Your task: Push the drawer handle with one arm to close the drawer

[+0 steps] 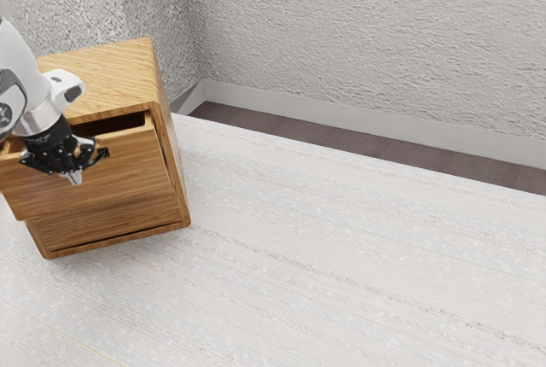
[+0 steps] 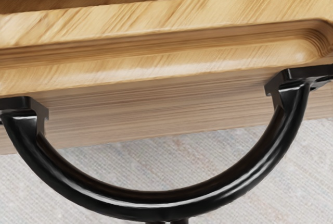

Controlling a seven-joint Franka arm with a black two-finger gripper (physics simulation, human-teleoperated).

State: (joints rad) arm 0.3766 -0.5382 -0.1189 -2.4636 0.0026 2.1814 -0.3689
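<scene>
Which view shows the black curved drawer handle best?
Wrist view: the black curved drawer handle shows its full bow, plus both mounts, partly cropped, against the brown wooden drawer front. Exterior view: it's small and hard to separate from the black two-finger gripper.

We see smooth, glossy black on the handle (image 2: pixel 156 198), grained wood with a soft sheen on the drawer (image 1: pixel 128 171), and rough, matt texture across the wall (image 1: pixel 367 34).

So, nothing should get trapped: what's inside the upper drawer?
Brown wood and shadow show inside the upper drawer; its front and the cabinet top hide the rest.
</scene>
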